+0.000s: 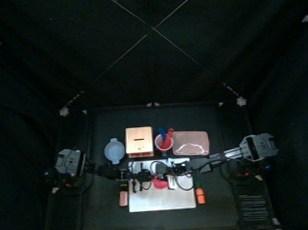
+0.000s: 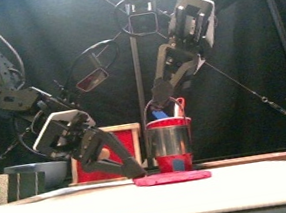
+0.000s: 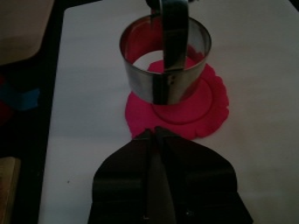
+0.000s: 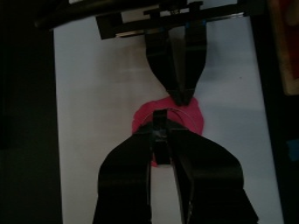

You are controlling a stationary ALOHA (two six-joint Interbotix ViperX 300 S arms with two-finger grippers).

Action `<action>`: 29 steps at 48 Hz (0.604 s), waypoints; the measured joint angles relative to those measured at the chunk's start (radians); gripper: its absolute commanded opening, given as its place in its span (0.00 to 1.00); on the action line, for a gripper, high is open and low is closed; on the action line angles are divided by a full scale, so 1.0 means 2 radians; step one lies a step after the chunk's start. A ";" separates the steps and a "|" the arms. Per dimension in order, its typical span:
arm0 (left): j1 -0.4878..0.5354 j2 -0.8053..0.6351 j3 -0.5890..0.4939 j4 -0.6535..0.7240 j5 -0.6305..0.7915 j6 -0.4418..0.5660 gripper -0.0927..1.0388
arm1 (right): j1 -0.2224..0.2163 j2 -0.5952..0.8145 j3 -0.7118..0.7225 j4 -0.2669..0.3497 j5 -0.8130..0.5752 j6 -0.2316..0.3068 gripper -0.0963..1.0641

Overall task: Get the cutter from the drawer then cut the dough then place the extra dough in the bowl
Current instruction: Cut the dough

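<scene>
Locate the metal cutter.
In the left wrist view the cutter hangs above the pink dough on the white board, mid-table, just ahead of the left end effector.

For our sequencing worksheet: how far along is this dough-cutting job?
Done: the metal cutter is out of the wooden box. In hand: the right gripper holds it above the pink dough on the white cutting board; the left gripper sits shut at the dough's edge. Left: moving extra dough to the blue-grey bowl.

Right claw (image 4: 163, 131) over pink dough (image 4: 140, 121), white board (image 4: 93, 96)
</scene>
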 measured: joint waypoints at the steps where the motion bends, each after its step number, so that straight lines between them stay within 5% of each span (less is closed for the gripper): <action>1: 0.001 -0.002 0.000 -0.001 0.000 0.000 0.58 | 0.001 0.001 -0.001 0.000 0.000 0.000 0.45; 29: 0.000 -0.015 0.000 0.000 0.000 -0.001 0.58 | 0.000 0.023 -0.009 -0.002 0.000 0.000 0.45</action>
